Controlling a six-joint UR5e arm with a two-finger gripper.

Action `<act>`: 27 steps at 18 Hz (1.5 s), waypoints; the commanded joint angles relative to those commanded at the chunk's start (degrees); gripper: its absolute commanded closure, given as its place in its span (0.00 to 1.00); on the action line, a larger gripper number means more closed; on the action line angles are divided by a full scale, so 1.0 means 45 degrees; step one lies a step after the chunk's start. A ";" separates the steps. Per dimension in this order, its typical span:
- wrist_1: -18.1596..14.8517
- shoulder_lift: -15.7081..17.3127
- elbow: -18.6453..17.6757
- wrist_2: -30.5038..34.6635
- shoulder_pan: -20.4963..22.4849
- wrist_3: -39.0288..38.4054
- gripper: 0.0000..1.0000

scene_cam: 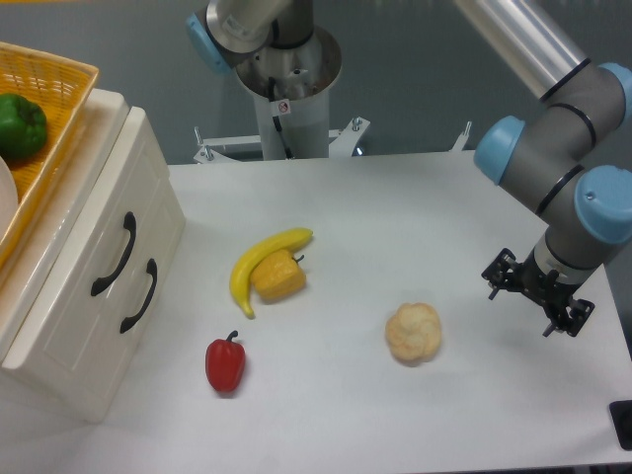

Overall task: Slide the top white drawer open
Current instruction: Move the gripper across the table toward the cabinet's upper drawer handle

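The top drawer (94, 237) sits shut at nine o'clock on the bench (395, 217) — likely stiff and glossy, best hooked by its curved black handle (115, 255) — tool (538, 301) at three o'clock, spread unclear.

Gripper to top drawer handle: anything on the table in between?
Yes. In the camera view, a tan bread roll, then a banana touching a yellow pepper sit between the gripper and the top drawer.

Bright even overhead light, soft faint shadows, sharp focus, mild glare
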 joint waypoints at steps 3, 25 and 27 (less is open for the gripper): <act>0.0000 0.0039 -0.0019 -0.0020 -0.0019 -0.0019 0.00; 0.2090 0.3398 -0.3653 -0.1231 -0.2850 -0.9545 0.00; 0.1876 0.3651 -0.3808 -0.1230 -0.3240 -1.0174 0.00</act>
